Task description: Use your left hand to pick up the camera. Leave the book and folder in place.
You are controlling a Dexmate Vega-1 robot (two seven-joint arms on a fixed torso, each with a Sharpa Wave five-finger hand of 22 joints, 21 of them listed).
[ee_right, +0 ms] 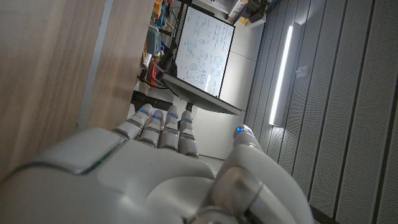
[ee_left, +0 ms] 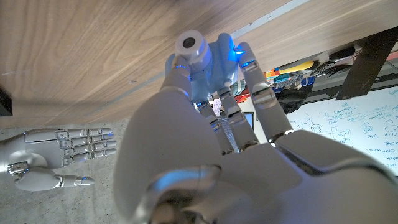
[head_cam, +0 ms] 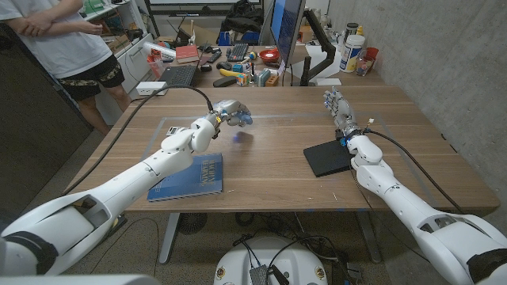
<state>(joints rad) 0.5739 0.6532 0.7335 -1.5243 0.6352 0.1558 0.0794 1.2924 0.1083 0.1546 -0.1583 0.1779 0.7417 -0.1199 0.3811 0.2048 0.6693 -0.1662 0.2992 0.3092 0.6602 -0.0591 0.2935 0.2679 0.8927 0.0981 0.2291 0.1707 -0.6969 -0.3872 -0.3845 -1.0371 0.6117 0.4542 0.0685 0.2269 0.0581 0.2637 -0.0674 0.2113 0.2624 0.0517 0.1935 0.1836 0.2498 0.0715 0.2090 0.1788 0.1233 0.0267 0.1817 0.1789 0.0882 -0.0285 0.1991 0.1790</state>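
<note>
Head view: camera [head_cam: 238,117] is already off the wooden worktop [head_cam: 269,158], held up in the left hand [head_cam: 226,113]. Blue book [head_cam: 190,177] and flat black folder [head_cam: 327,157] sit untouched, so the job looks pretty much done.
Left wrist view: fingers [ee_left: 249,78] wrapped round a smooth pale-blue body with a round lens.
Right wrist view: right hand [ee_right: 155,174] holds nothing, fingers straight and close together.

pale blue camera [head_cam: 235,115], blue book [head_cam: 190,177], black folder [head_cam: 327,157], brown wood-grain table [head_cam: 277,111]
</note>
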